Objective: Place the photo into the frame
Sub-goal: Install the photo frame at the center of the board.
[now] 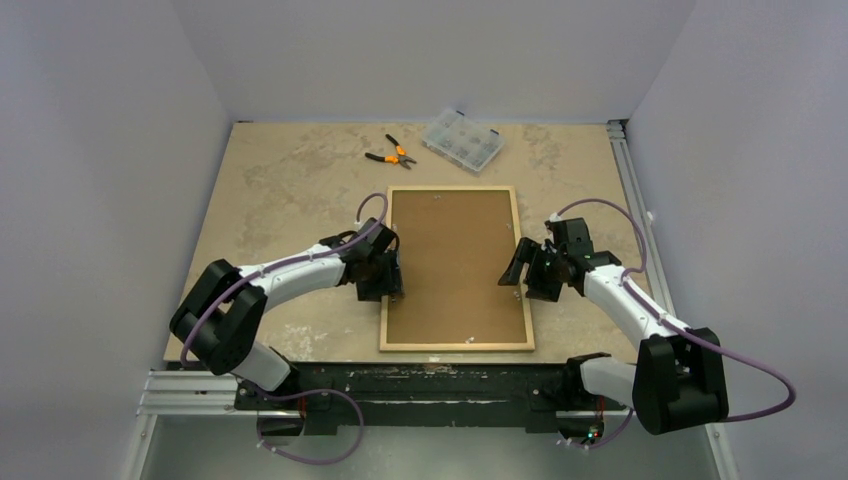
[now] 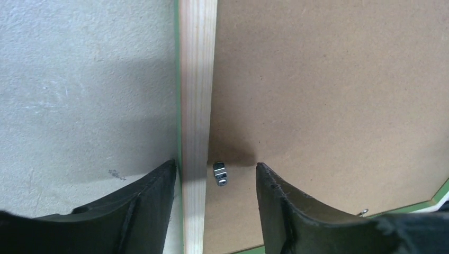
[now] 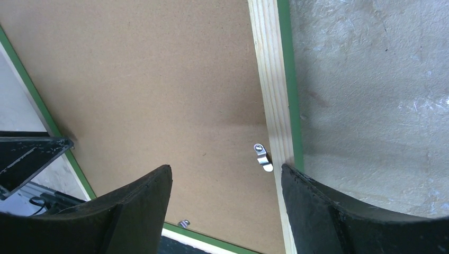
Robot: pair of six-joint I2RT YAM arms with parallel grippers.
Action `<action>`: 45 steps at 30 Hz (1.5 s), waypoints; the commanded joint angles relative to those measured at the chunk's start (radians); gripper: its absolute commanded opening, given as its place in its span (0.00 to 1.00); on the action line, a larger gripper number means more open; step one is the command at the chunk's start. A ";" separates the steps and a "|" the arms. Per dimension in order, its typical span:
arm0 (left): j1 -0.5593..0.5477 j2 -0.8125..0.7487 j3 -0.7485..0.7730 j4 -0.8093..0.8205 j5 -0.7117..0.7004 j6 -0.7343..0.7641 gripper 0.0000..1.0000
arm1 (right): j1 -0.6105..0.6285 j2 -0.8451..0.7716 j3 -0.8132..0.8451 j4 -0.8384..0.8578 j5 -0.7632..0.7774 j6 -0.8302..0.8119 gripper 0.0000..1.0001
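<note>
Two sets of jaws hang over the frame (image 1: 455, 346), face down on the counter (image 1: 290, 180) with the brown backing board (image 1: 452, 260) seated in it; the photo shows in no view. The left jaws stand part open astride the left rail and its metal clip (image 2: 220, 173), the right jaws wide open around the right clip (image 3: 262, 156), neither holding anything. A tip catching the rail instead of the small clip could skid the frame sideways.
</note>
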 commanded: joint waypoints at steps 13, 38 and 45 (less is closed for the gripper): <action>-0.026 0.051 0.032 -0.073 -0.132 -0.006 0.31 | 0.005 0.018 -0.043 0.003 -0.047 -0.001 0.74; -0.035 -0.067 0.028 -0.041 -0.063 0.035 0.11 | 0.006 0.016 -0.051 0.007 -0.057 -0.002 0.74; -0.025 -0.098 0.034 -0.037 -0.022 0.023 0.73 | 0.006 0.022 -0.056 0.029 -0.070 0.008 0.74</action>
